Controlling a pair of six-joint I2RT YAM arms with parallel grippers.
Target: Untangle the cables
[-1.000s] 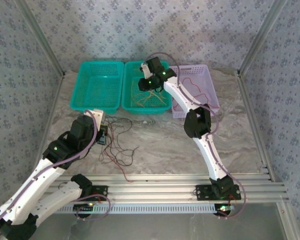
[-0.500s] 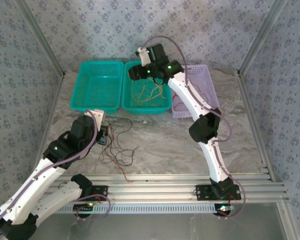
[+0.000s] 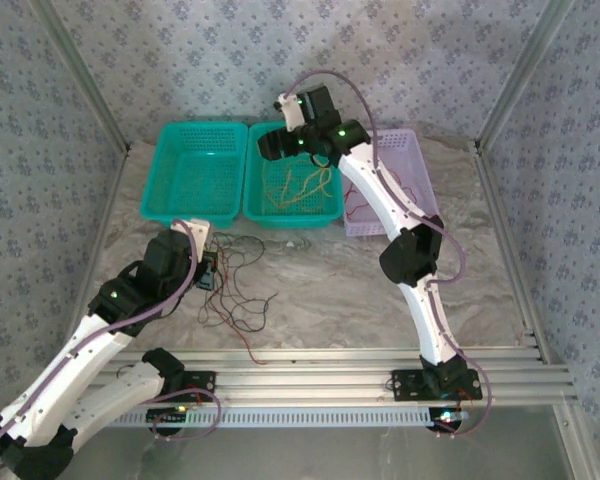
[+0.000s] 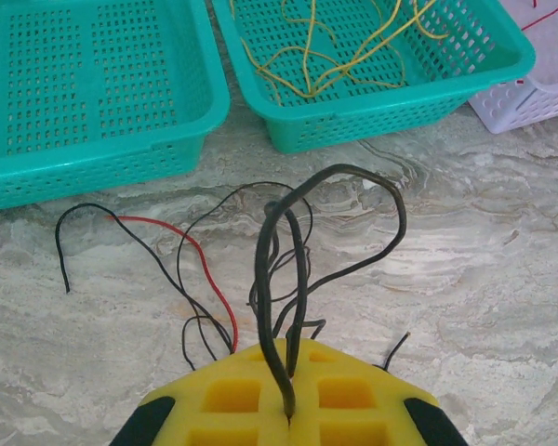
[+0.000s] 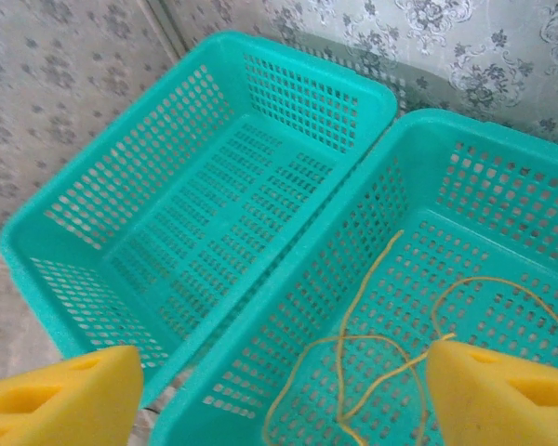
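Gripping a black cable [image 4: 260, 269] between closed yellow pads [image 4: 232, 395], the left hand [image 4: 288, 409] is held well above the table's [image 4: 465, 260] left-centre, and the cable's end is hidden in the grip. Loose black and red cables [image 3: 242, 295] sprawl beside it, their crossings hard to trace. The right hand [image 5: 279, 390] hangs open and empty, pads spread wide, over the middle teal basket [image 5: 502, 186] at the far edge, where yellow cables [image 5: 344, 339] lie. A red cable [image 4: 551, 13] in the lilac basket [image 4: 530, 93] is cut off at the frame corner.
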